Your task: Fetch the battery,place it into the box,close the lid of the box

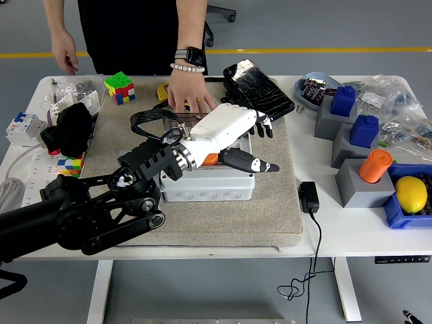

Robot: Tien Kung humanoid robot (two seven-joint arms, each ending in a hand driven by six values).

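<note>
Your left hand (229,131) is hovering over the white box (210,183) with its fingers (262,123) spread apart, gripping an orange battery. Under its palm you are seeing the orange battery (211,159) held above the box. Across from you a person's hand (190,94) is pressing on the clear lid (202,119), which is standing open at the box's far edge. The box is sitting on a grey felt mat (270,209) covering the middle of the white table (344,233). Around the mat you are looking at a Rubik's cube (119,87), a black pouch (257,89), grey blocks (337,116) with blue caps, a lemon (411,194) in a blue bin and a power adapter (308,196). Beyond the table a grey floor is showing a yellow line (317,50).
</note>
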